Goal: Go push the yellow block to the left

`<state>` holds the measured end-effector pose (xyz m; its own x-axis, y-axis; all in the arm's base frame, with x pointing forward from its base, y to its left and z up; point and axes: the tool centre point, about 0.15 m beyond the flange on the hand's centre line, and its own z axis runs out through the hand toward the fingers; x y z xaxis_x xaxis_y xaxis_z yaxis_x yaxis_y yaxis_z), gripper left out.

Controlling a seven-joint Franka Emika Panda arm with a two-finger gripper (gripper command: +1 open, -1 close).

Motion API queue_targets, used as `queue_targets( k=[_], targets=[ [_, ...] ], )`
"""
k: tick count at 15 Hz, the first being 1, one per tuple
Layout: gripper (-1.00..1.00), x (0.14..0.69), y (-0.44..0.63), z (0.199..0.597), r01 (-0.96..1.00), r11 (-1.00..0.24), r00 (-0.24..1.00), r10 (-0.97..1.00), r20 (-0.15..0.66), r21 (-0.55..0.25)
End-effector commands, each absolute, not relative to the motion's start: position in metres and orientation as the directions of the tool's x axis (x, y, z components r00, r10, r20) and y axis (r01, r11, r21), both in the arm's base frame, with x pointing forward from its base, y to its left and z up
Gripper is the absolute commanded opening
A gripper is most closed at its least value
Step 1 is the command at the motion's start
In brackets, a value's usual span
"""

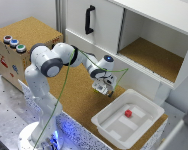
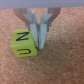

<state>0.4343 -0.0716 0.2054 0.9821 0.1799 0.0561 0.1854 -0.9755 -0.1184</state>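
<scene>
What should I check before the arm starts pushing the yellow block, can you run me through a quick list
1. Yellow block located: ok, clear in the wrist view on the cork surface; in the exterior view the arm hides it.
2. Gripper beside the block: ok, its fingertips sit against one side of it.
3. Jaws not clamped on the block: ok, they look nearly together and the block lies outside them.
4. Cork on the block's far side clear: ok in the wrist view.
5. Which way is left from here: cannot tell.
6. Red block out of the way: ok, it lies in the white tray.
</scene>
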Motion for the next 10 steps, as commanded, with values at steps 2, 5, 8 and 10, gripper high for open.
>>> queue_targets(
  k=[2, 5, 8, 10],
  targets=[
    [-1.0, 0.437, -0.02, 0.211, 0.16, -0.981, 0.987, 0.16, 0.001, -0.11],
    [-1.0, 0.429, -0.003, 0.216, 0.154, -0.984, 0.987, 0.157, -0.028, -0.09],
    [-1.0, 0.432, 0.013, 0.215, 0.155, -0.984, 0.986, 0.16, -0.051, -0.088],
    [-1.0, 0.438, 0.025, 0.212, 0.152, -0.983, 0.986, 0.159, -0.06, -0.104]
  ],
)
